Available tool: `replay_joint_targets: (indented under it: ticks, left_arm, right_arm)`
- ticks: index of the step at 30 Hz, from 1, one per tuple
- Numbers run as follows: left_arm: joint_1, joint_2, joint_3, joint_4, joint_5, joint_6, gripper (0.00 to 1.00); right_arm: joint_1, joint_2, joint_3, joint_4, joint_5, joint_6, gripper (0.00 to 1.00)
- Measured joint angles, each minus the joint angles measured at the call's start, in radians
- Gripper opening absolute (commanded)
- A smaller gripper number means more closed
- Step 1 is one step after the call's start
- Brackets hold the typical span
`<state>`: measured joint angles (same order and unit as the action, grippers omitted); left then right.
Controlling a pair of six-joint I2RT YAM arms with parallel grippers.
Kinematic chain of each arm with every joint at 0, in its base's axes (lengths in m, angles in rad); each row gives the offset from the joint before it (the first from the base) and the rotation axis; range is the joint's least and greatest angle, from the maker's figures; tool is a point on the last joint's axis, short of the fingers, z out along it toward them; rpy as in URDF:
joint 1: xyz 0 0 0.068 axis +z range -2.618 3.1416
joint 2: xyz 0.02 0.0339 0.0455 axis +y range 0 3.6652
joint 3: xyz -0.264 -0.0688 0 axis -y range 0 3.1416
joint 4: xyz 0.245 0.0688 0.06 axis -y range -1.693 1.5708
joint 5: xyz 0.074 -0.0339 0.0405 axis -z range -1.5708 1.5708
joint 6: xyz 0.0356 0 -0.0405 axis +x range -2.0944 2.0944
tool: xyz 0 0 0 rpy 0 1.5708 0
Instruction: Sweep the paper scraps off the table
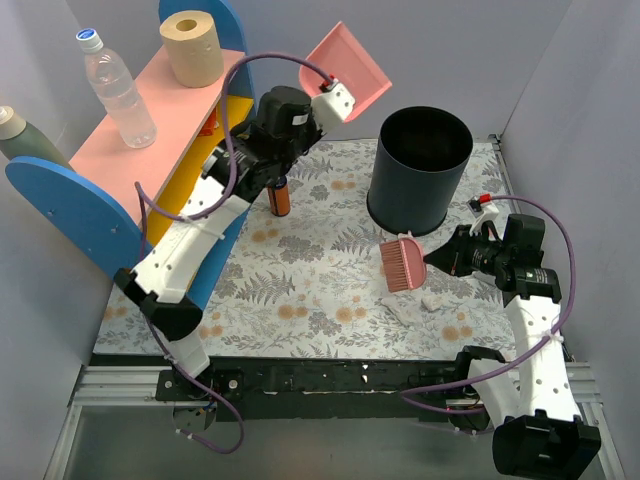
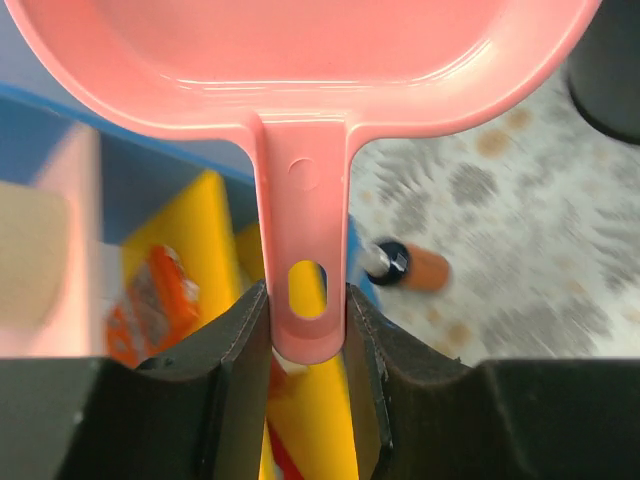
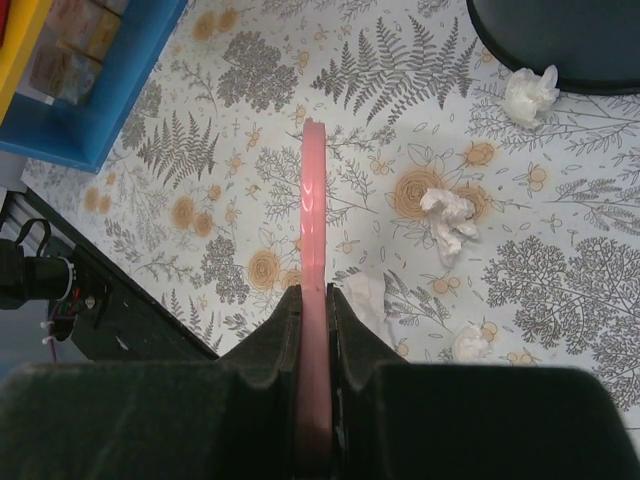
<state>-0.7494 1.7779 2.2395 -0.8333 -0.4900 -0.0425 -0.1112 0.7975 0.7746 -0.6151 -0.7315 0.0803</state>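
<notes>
Left gripper (image 1: 335, 100) is clenching the handle of the pink dustpan (image 1: 352, 68), holding it raised and tilted beside the far end of the shelf (image 1: 150, 135), left of the black bin (image 1: 420, 165); the left wrist view is showing what the top view is not, namely both fingers (image 2: 245, 345) pressing the handle on either side of its oval hanging slot, and, below, an orange packet (image 2: 150, 300) lying in the shelf's yellow compartment, its print too blurred to read; an orange cylinder (image 1: 280, 195) with a dark cap is standing on the table (image 1: 300, 270) just by the shelf, with no lettering legible in either view; the clear water bottle (image 1: 118, 90) and the paper roll (image 1: 192, 47) are sitting on the shelf's pink top, the bottle's surface too small to read. The right gripper (image 1: 435, 258) is gripping the pink brush (image 1: 403, 265) in front of the bin; its wrist camera is seeing the brush edge-on as a thin pink strip, and whether the bristles are touching the cloth cannot be told. The paper scraps (image 3: 447, 215) are lying on the table's near-right part; the top view is showing only a couple beside the brush, while the right wrist view is picking out four crumpled bits: one at the bin's base, one on an orange flower, one just beside the fingers, one nearer the table's edge.
</notes>
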Motion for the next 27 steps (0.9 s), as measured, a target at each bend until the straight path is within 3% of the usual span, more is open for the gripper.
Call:
replay_joint_targets:
  ticks: [5,10,14,18,27]
  left_arm:
    - [0.007,-0.142,-0.180,-0.247,0.205,-0.161,0.00]
    - [0.003,-0.197,-0.512,-0.412,0.473,-0.148,0.00]
    - [0.002,-0.182,-0.722,-0.455,0.580,-0.120,0.00]
    - [0.001,-0.183,-0.836,-0.404,0.651,-0.112,0.00]
    - [0.001,-0.237,-1.217,-0.059,0.671,-0.106,0.09]
  right_arm:
    - [0.006,0.060,0.036,0.032,0.003,-0.001,0.01]
    - [0.012,0.059,0.071,0.055,0.035,-0.009,0.01]
    - [0.013,0.099,0.173,0.022,0.074,-0.062,0.01]
    - [0.014,0.136,0.254,-0.008,0.121,-0.172,0.01]
    - [0.014,0.211,0.382,-0.155,0.236,-0.349,0.01]
